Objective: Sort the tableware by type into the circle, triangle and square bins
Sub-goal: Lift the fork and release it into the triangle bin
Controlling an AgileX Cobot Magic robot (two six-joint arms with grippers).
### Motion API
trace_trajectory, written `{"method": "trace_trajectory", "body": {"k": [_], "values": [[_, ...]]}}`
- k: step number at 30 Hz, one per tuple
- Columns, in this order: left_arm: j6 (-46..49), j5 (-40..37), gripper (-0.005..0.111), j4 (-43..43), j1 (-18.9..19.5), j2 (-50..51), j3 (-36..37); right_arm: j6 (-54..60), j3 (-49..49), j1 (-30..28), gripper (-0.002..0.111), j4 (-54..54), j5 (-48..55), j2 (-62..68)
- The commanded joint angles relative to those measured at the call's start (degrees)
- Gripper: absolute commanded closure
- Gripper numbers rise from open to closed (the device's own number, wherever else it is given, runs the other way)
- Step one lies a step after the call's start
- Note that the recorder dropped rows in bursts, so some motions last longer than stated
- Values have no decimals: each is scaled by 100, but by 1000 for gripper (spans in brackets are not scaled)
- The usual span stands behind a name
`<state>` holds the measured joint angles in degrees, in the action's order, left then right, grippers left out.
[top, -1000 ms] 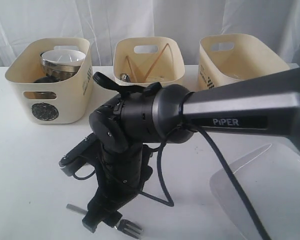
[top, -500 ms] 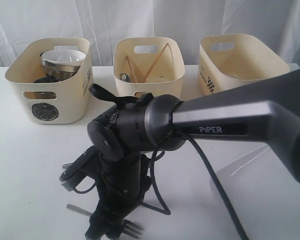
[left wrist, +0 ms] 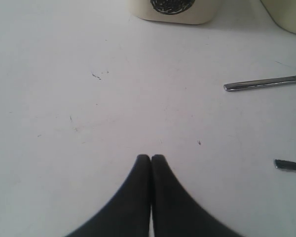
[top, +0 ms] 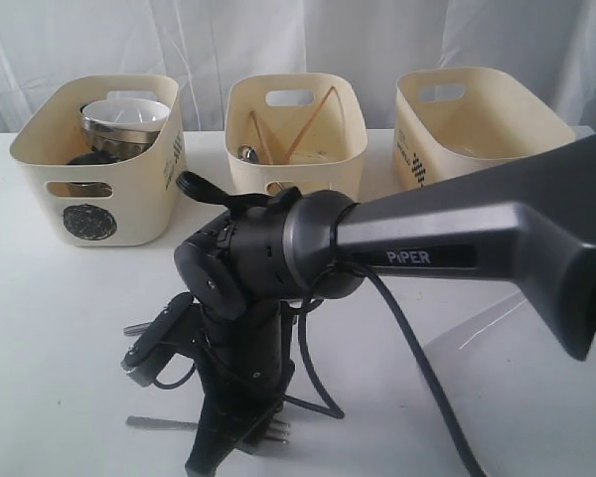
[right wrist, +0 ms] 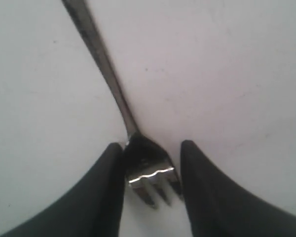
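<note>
Far left, at the back of the white table point(top: 40, 348), sits the circle tub point(top: 99, 179). It's cream plastic with cut-out handles and a black scribbled circle on the front. A shiny steel bowl point(top: 104, 137) pokes out the top with a white bowl point(top: 129, 111) nested in it.

The left gripper point(left wrist: 151, 158) is clenched, tips pressed together with nothing between them, over bare table near that tub. A thin steel handle point(left wrist: 261, 83) lies off to one side in its wrist view, can't tell which piece it is.

The middle tub point(top: 308, 149) is the same cream kind, with its mark mostly hidden behind the arm. It's got wooden chopsticks point(top: 303, 127) leaning crossed inside, plus a spoon point(top: 246, 153).

In front of it the right arm point(top: 457, 238) reaches across the middle and points the right gripper point(right wrist: 152, 148) straight down at the fork point(right wrist: 145, 163). The fork lies flat on the table at the near side. It's slim polished steel with a long narrow handle and short tines. The jaws sit either side of its head, one finger touching the neck and the other right beside the tines. Can't tell if it's actually pinched.

The right tub point(top: 477, 119) has a dark scribble on its side. The big white plate point(top: 546, 397) with rounded corners lies front right, partly behind the arm.
</note>
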<state>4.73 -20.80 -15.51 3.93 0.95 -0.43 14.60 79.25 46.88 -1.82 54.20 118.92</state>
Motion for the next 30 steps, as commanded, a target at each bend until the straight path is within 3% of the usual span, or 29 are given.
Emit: {"method": "trace_trajectory", "body": {"k": [1,5,17,23,30], "values": [[-29,-229,107,-58,3,-29,43,68,-73,8,92,-333,248,184],[-29,-229,107,-58,3,-29,43,154,-73,8,108,-257,214,184],[-29,-229,107,-58,3,-29,43,62,-48,-274,108,687,42,-1302],[-29,-229,107,-58,3,-29,43,62,-48,-1085,108,687,-569,-2567],[-29,-229,107,-58,3,-29,43,-264,-48,-2644,108,648,-2043,-3065]]}}
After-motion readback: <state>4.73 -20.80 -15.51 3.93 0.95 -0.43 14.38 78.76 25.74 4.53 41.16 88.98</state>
